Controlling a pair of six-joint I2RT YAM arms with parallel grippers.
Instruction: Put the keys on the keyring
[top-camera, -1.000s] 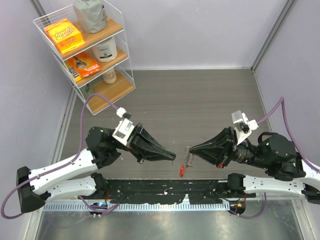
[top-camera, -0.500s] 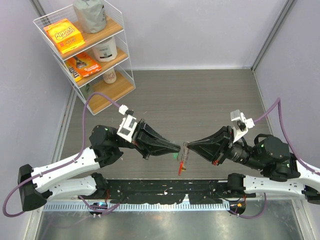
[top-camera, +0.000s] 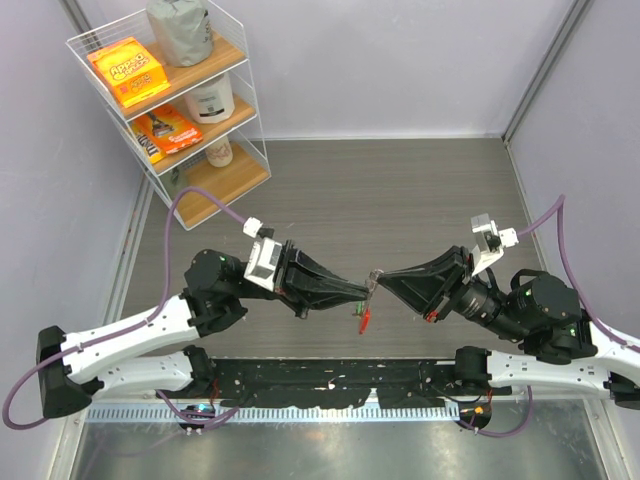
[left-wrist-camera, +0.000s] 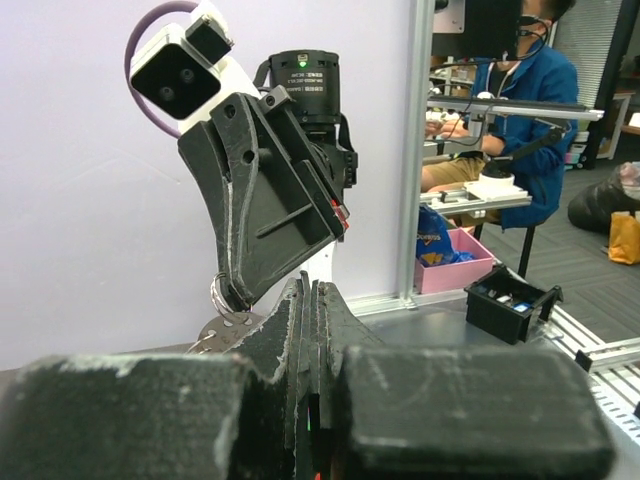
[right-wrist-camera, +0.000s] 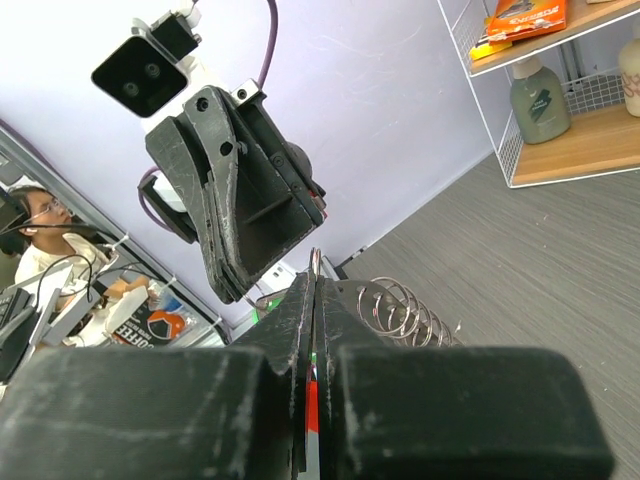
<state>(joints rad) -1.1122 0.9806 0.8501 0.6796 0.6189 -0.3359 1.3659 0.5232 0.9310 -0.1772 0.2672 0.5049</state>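
Keyring hangs between both arms' closed fingers.

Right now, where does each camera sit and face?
Top external: overhead and behind, looking down on the table; left arm, right arm show.
Left wrist: on left arm, facing right claw; left claw shows below.
Right wrist: on right arm, facing left claw and shelf; right claw below.
Both wrist views share the keyring.

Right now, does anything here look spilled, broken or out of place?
Nothing is spilled or broken. The only oddity is that the left end effector and right end effector meet tip to tip in mid-air, both shut. The red-and-silver keyring dangles from the right one, hanging free above the table.
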